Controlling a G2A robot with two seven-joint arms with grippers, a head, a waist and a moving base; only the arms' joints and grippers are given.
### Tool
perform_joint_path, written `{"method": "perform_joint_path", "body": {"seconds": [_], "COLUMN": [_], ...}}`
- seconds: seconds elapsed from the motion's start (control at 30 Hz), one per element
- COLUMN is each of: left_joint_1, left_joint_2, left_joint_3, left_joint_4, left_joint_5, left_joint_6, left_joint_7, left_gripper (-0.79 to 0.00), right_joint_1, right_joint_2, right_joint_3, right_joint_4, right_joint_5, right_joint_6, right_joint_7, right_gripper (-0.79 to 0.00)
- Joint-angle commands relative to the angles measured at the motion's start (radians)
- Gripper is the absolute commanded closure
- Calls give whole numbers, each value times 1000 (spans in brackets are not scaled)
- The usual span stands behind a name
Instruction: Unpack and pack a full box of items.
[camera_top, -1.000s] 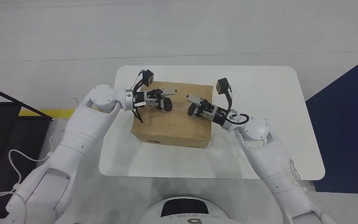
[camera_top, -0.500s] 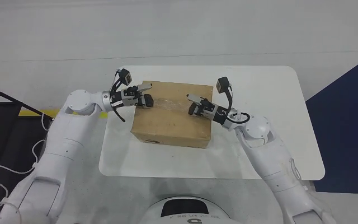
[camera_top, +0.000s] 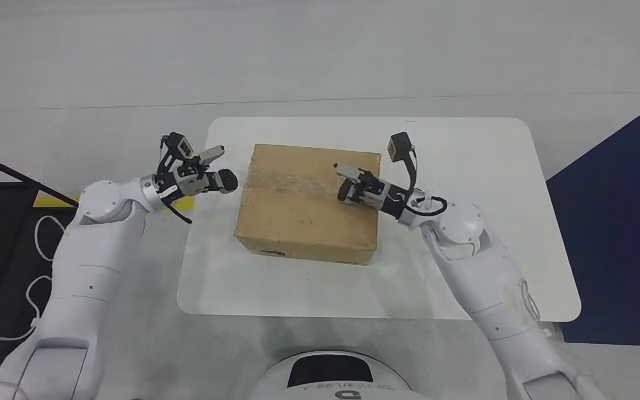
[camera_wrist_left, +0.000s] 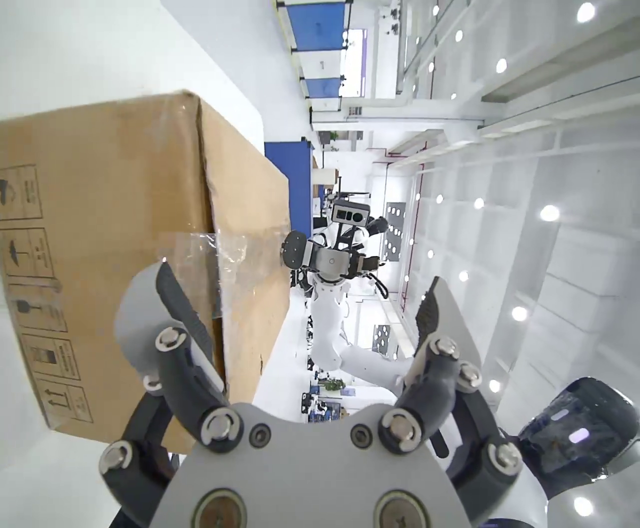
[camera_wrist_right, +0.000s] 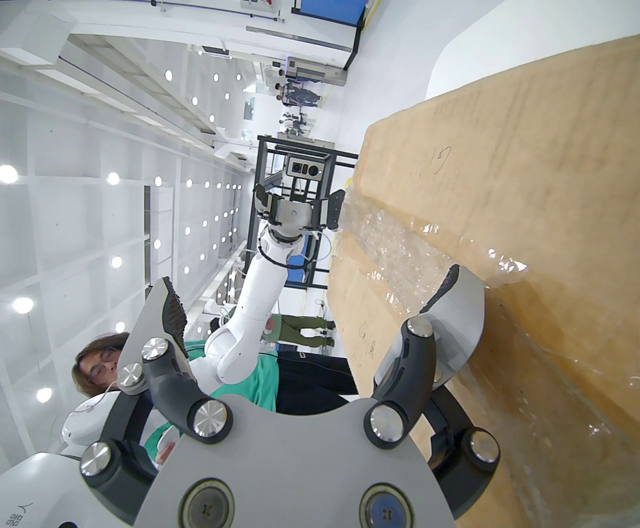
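Observation:
A closed brown cardboard box (camera_top: 308, 203) stands mid-table, its top seam sealed with clear tape (camera_top: 300, 181). My left gripper (camera_top: 222, 167) hovers just off the box's left side, open and empty. From the left wrist the box (camera_wrist_left: 100, 225) fills the space beside one finger (camera_wrist_left: 172, 305), with the taped edge (camera_wrist_left: 220, 250) close ahead. My right gripper (camera_top: 342, 182) is over the right part of the box top, open. In the right wrist view one finger (camera_wrist_right: 457, 295) rests at the crinkled tape (camera_wrist_right: 400, 240) on the box (camera_wrist_right: 525, 175); the other finger is in the air.
The white table (camera_top: 470, 160) has bare surface right of and in front of the box. A dark frame (camera_top: 20, 190) stands on the floor beyond the table's left edge. Each wrist view shows the opposite gripper far off across the box.
My left arm has pulled back from above the box top to the left, clear of the box's side. The right gripper has stayed nearly where it was.

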Motion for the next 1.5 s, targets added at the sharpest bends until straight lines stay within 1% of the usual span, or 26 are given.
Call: {"method": "perform_joint_path", "body": {"seconds": [0.0,0.1,0.2,0.3,0.4,0.47,0.53,1.47], "left_joint_1": [12,31,40,33,7,-14,-14,-14], "left_joint_2": [8,18,22,19,10,1,1,1], "left_joint_3": [-37,-92,-126,-131,-115,-97,-97,-97], "left_joint_4": [4,18,46,92,156,198,198,198], "left_joint_5": [-19,-66,-110,-145,-158,-179,-179,-179], "left_joint_6": [-6,-17,-26,-33,-49,-51,-51,-51], "left_joint_7": [-3,-10,-17,-10,12,1,1,1], "left_gripper": [-785,-785,-785,-785,-785,-785,-785,-785], "right_joint_1": [-11,-44,-99,-156,-202,-221,-237,-237], "right_joint_2": [2,8,14,19,19,19,17,17], "right_joint_3": [15,57,115,189,239,261,265,265], "right_joint_4": [-16,-40,-63,-51,-33,-15,-4,-4], "right_joint_5": [-4,-9,1,3,40,44,77,77], "right_joint_6": [-32,-103,-230,-312,-378,-392,-410,-410], "right_joint_7": [-13,-53,-108,-209,-289,-334,-347,-347], "right_gripper": [-785,-785,-785,-785,-785,-785,-785,-784]}}
